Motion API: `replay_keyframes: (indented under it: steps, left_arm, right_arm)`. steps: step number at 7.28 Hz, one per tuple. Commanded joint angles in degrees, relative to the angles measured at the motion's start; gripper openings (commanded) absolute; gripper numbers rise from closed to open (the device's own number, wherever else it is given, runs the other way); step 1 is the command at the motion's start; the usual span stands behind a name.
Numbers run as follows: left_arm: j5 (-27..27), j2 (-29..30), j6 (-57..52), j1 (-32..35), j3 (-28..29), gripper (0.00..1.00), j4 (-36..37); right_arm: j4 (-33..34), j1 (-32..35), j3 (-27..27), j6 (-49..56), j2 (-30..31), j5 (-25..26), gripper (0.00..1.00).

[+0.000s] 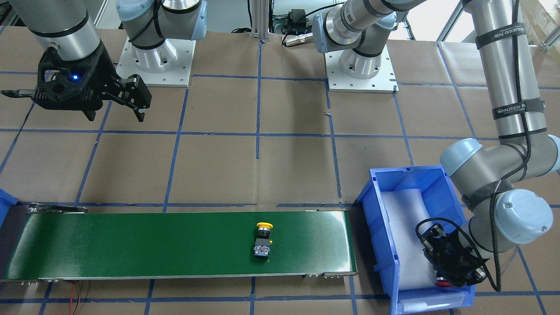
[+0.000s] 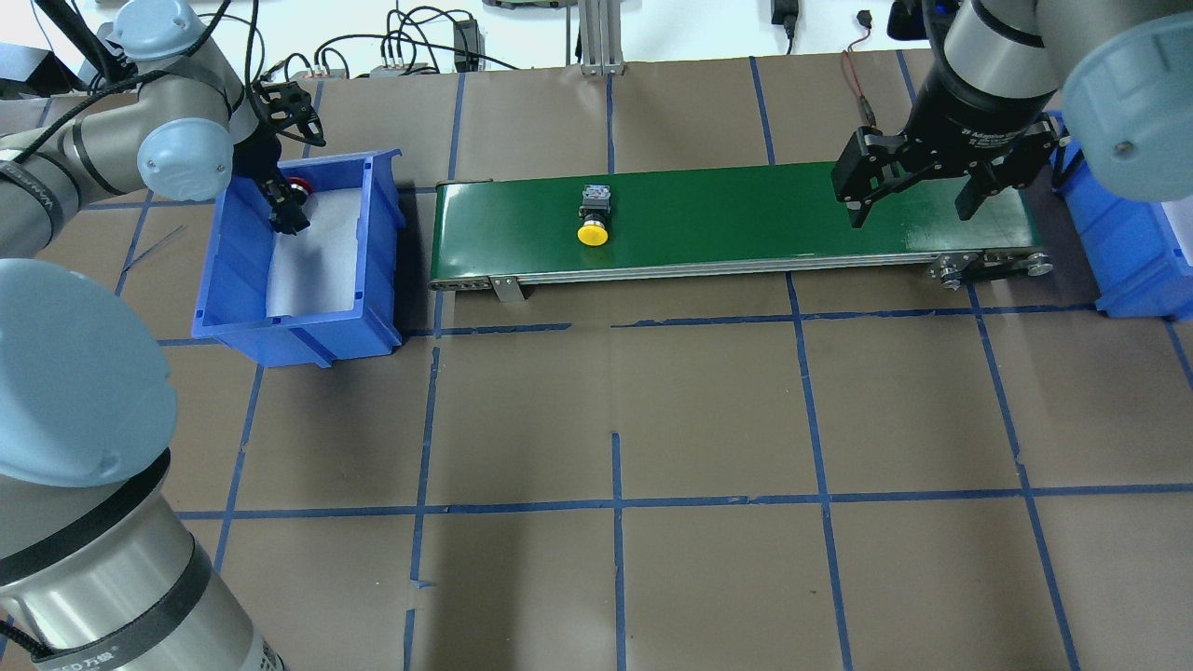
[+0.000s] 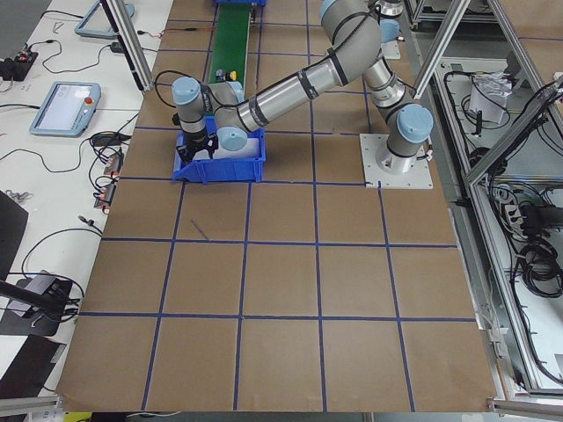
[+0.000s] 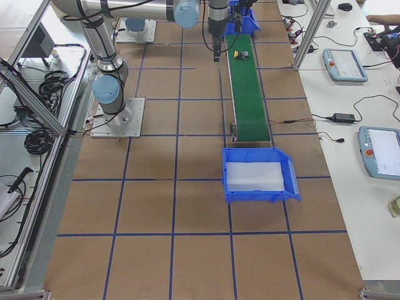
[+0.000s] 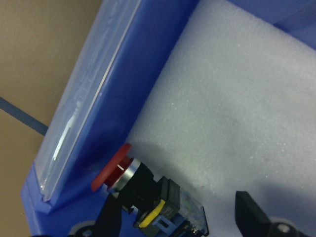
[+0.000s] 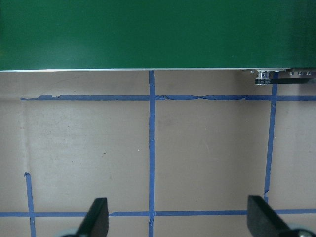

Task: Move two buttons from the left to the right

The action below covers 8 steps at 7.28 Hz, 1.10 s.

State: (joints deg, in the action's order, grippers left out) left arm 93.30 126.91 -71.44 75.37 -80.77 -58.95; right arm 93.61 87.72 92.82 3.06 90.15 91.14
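Left wrist-mounted view alone resolves the left gripper (image 5: 177, 205) jaws apart, straddling the red-capped grey-black push-button (image 5: 148, 192) on white foam (image 5: 237, 98) in the blue plastic bin (image 5: 89, 108). Overhead exterior: yellow-capped push-button (image 2: 594, 216) lies on green conveyor belt (image 2: 746, 214); right gripper (image 2: 911, 210) jaws apart, empty.

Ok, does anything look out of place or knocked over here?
Nothing spilled or broken. The yellow button lies on its side across the green belt, and the red button lies on its side in the blue bin, cap toward its wall.
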Motion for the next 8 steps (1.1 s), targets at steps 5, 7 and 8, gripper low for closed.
replay_keyframes:
  steps: [5,7,8]
  left_arm:
    - [0.57,-1.04,1.74,0.48,1.13,0.31,-0.12]
    - [0.74,-2.53,4.2,0.48,1.32,0.31,-0.64]
    - [0.74,-3.32,4.9,0.56,1.32,0.31,-1.08]
  right_arm:
    - [8.93,4.64,-4.02,-6.57,-12.15,-0.35,1.0]
    - [11.31,7.54,-10.52,-6.93,-20.15,-0.26,1.0]
    - [12.46,8.69,-12.2,-7.02,-23.4,-0.26,1.0]
